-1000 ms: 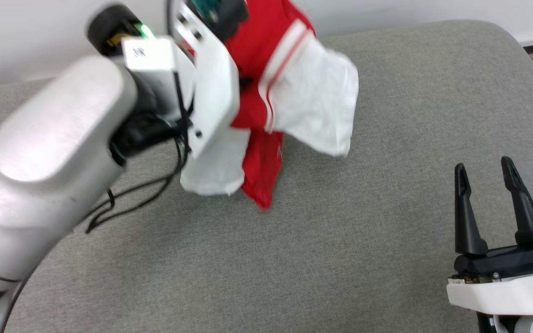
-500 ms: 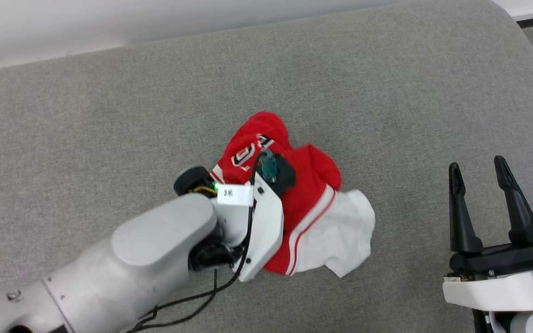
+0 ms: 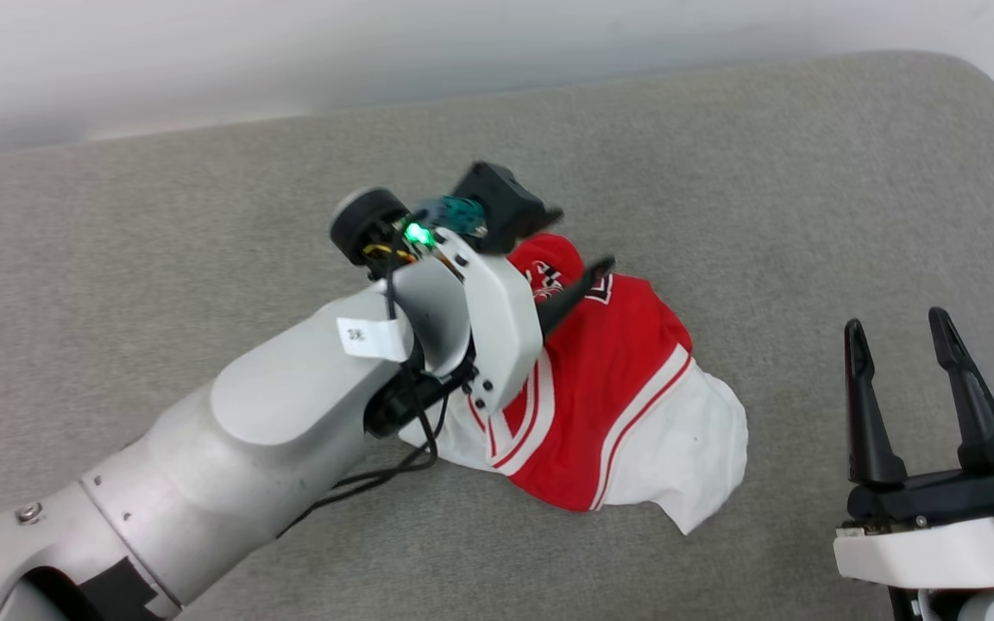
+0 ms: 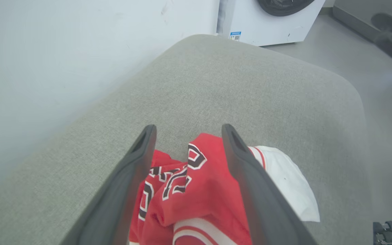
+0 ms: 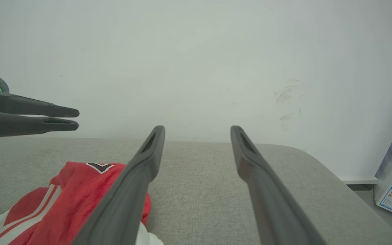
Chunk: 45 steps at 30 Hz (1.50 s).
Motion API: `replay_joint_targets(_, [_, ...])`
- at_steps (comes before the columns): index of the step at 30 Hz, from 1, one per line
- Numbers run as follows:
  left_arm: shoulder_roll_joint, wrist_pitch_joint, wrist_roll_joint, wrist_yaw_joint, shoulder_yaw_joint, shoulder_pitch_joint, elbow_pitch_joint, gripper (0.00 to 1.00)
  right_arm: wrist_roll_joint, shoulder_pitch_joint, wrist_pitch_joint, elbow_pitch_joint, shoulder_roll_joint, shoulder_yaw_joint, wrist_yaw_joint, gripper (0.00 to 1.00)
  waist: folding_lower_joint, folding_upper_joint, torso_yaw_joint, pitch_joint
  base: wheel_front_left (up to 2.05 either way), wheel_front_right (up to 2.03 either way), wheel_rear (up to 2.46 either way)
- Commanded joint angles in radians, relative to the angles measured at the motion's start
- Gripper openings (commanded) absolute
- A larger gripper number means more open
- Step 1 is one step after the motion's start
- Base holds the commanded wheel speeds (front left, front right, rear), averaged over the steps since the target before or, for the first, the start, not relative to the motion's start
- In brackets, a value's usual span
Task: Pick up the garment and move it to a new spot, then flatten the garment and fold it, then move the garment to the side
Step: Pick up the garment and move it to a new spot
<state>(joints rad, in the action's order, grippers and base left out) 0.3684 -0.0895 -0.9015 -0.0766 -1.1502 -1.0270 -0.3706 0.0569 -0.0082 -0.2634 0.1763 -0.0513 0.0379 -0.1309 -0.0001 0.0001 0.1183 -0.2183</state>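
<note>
Garment (image 3: 609, 388): lies in a crumpled heap on the grey padded surface (image 3: 204, 224), near the middle of the head view. Red body uppermost. One white sleeve (image 3: 687, 448) is spread toward the robot's right, bordered by red-and-white striped trim. Black, white-outlined print shows on the far fold in the left wrist view, where the garment (image 4: 189, 197) lies under and between the fingers.

Left gripper (image 4: 188, 131): fingers spread wide, nothing between them. In the head view the left gripper (image 3: 588, 280) reaches over the far edge of the heap, one finger partly hidden behind the wrist housing. The right wrist view shows the left gripper (image 5: 70, 119) side-on, its tips above the garment (image 5: 70, 200) with wall visible beneath them. Contact nearer the finger roots cannot be told.

Right gripper (image 3: 896, 321): fingers apart, empty, positioned to the right of the garment and clear of it. In its own view the right gripper (image 5: 197, 131) points across the surface toward the pale wall (image 5: 196, 51).

Surroundings: a white appliance (image 4: 271, 20) with a dark round door stands beyond the surface's end.
</note>
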Motion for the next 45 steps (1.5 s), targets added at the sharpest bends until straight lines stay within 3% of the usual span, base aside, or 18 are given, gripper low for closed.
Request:
replay_joint_targets(1, [0.008,0.035,0.020,0.021,0.012,-0.002,0.006,1.00,-0.008,0.015,-0.002,0.000,0.002,0.003,0.000,1.00,0.0001,-0.0001,-0.026,0.025,0.00,0.00,0.00])
replay_joint_targets(9, [0.062,0.315,0.133,0.226,0.103,0.084,0.031,1.00,-0.016,0.039,-0.002,0.001,0.002,0.020,0.000,1.00,0.0001,-0.0001,-0.084,0.069,0.00,0.00,0.00])
replay_joint_targets(16, [0.100,0.356,0.253,0.417,0.290,0.259,0.136,1.00,-0.015,0.052,-0.002,-0.001,0.002,0.034,0.000,1.00,0.0001,-0.0001,-0.114,0.082,0.00,0.00,0.00])
replay_joint_targets(21, [0.102,0.355,0.386,0.485,0.455,0.459,0.246,1.00,-0.012,0.062,-0.002,-0.007,0.002,0.037,0.000,1.00,0.0001,-0.0001,-0.122,0.096,0.00,0.00,0.00])
replay_joint_targets(26, [0.068,0.355,0.481,0.489,0.586,0.647,0.294,1.00,-0.006,0.075,-0.002,-0.016,0.002,0.037,0.000,1.00,0.0001,-0.0001,-0.123,0.115,0.00,0.00,0.00])
replay_joint_targets(45, [-0.151,0.355,0.733,0.345,0.858,0.972,0.306,1.00,0.059,0.140,-0.002,-0.079,0.002,0.056,0.000,1.00,0.0001,-0.0001,-0.116,0.170,0.00,0.00,0.00])
